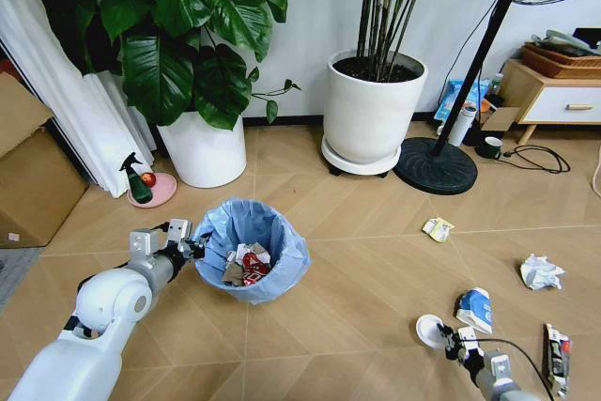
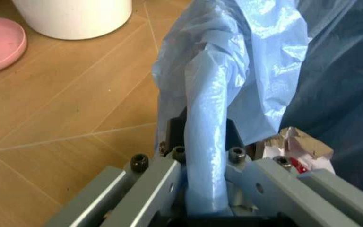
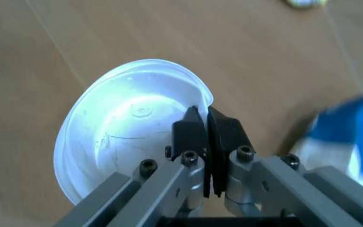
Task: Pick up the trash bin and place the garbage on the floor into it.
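- Head view: the left gripper [image 1: 194, 247] holds the rim of the trash bin [image 1: 252, 249], which sits on the parquet floor [image 1: 357, 279] with wrappers inside; the right gripper [image 1: 449, 334] is at the white round lid [image 1: 430, 330], beside the blue-white crushed cup [image 1: 474, 309].
- Left wrist view: the fingers [image 2: 176, 135] clamp the bin's bag-covered rim [image 2: 207, 142].
- Right wrist view: the pads [image 3: 222, 127] pinch the lid's edge [image 3: 128, 142].
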Robot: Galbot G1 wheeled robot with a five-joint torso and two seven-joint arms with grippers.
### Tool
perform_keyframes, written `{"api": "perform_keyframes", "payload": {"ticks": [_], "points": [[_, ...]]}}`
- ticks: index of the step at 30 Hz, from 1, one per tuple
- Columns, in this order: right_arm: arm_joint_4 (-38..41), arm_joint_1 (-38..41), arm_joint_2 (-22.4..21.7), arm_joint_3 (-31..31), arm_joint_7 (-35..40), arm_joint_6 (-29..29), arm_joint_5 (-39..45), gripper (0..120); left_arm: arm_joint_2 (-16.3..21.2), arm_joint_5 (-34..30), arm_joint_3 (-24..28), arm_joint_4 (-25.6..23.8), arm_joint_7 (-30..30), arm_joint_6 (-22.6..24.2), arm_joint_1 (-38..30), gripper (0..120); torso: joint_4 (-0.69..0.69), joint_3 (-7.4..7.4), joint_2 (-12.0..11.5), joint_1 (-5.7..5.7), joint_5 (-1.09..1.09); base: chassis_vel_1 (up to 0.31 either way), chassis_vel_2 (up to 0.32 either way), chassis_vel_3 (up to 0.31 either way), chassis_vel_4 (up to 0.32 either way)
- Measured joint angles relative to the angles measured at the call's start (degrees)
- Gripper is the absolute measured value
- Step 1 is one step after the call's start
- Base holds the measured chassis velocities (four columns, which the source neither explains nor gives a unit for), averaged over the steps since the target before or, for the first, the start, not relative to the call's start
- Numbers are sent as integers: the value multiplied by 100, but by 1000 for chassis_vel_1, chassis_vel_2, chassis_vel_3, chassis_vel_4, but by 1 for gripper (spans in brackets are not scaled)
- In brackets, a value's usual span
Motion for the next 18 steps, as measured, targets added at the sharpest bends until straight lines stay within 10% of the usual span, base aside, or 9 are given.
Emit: {"api": "perform_keyframes", "payload": {"ticks": [18], "points": [[2667,1543,-1009,-976,821,-1249,1695,0,-7,76,23,21,1,-1,61,0,2,-1,2,-1,-4,0,0,0,0]]}}
